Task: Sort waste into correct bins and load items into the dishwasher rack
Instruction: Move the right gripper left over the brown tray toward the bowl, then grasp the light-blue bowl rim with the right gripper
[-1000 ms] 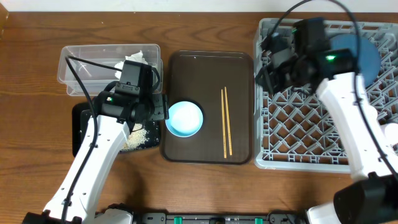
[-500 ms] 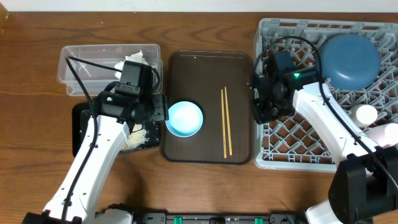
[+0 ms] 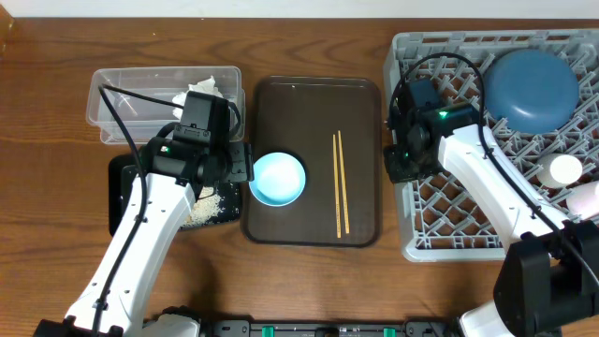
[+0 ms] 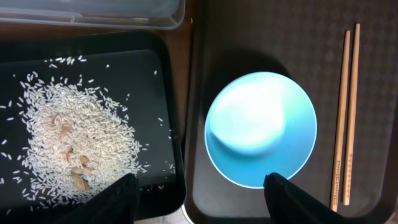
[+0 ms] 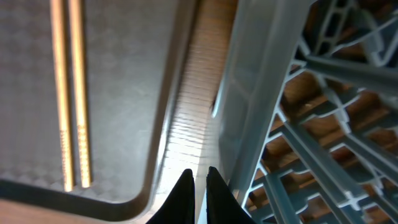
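1. The waste looks sorted. The crumpled paper (image 3: 201, 89) lies in the clear tub (image 3: 122, 103), and the rice (image 4: 68, 137) is in a heap on the black tray (image 4: 143, 50).
2. The rack (image 3: 440, 234) already holds the dark blue bowl (image 3: 529, 89) and two white cups (image 3: 564, 169).
3. Two things are not yet loaded: the small light-blue bowl (image 4: 261, 130) and the chopsticks (image 4: 345, 118). Both lie on the brown tray (image 3: 314, 103), well apart from each other.
4. The left gripper (image 4: 202, 199) hangs over the left edge of the brown tray, just beside the bowl. Its jaws are wide and hold nothing.
5. The right gripper (image 5: 200, 186) is above the strip of table between the brown tray and the wall of the rack. Its jaws are almost together, with nothing between them.
6. The step in hand is the right gripper pushing the rack to the right. For the bowl, the left gripper should later move sideways until one finger is inside the rim and the other outside. Then it should go down and close on the wall of the bowl.
7. The bowl looks smooth, so a shallow grip may slip. The gripper should lift it straight up and carry it to a free part of the rack, away from the blue bowl.
8. The chopsticks are thin and lie flat. The right gripper must first open, then cross both sticks at their middle and close low, or one stick may roll away.
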`<state>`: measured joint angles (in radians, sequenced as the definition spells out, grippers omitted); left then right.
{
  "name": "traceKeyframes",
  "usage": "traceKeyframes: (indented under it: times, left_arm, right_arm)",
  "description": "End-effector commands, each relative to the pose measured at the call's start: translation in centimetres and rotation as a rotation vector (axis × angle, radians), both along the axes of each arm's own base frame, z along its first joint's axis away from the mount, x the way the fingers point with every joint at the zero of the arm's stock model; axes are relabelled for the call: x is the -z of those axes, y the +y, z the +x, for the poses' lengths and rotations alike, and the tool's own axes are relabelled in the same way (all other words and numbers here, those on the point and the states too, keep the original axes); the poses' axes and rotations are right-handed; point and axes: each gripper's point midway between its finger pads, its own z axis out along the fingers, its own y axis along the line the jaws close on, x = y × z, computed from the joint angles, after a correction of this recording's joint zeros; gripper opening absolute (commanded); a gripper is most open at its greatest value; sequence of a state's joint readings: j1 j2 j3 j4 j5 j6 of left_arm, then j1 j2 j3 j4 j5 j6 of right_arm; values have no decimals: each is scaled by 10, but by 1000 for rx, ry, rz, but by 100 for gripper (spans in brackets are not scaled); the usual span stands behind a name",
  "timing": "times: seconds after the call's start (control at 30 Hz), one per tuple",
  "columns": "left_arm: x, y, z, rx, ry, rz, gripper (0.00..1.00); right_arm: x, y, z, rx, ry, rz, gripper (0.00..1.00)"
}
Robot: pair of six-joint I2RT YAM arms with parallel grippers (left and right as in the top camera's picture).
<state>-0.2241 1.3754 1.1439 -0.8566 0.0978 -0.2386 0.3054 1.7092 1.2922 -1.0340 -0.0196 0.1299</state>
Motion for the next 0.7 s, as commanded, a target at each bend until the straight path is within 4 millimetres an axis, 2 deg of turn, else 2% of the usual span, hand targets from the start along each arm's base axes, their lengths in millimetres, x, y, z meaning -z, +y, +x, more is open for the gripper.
traceKeyframes:
  times: [0.0, 0.13, 0.23, 0.3, 0.4, 0.5, 0.67]
  left_arm:
    - [-3, 2, 1, -12, -7, 1, 67]
    - [-3, 2, 1, -13, -7, 1, 67]
    - [-3, 2, 1, -13, -7, 1, 67]
    - [-3, 2, 1, -13, -7, 1, 67]
    - [-3, 2, 1, -12, -5, 2, 67]
    - [0, 7, -3, -20, 12, 23, 67]
    - [3, 37, -11, -163, 46, 120, 67]
  right_arm:
    - [1, -23, 6, 58, -30, -107, 8]
    - [-1, -16, 6, 38, -31, -73, 10]
    - [-9, -3, 12, -7, -52, -2, 13]
    - [-19, 21, 18, -76, -79, 121, 28]
    - [-35, 62, 24, -169, -114, 343, 38]
    - [-48, 91, 29, -210, -155, 470, 42]
    - [-56, 125, 33, -280, -224, 498, 47]
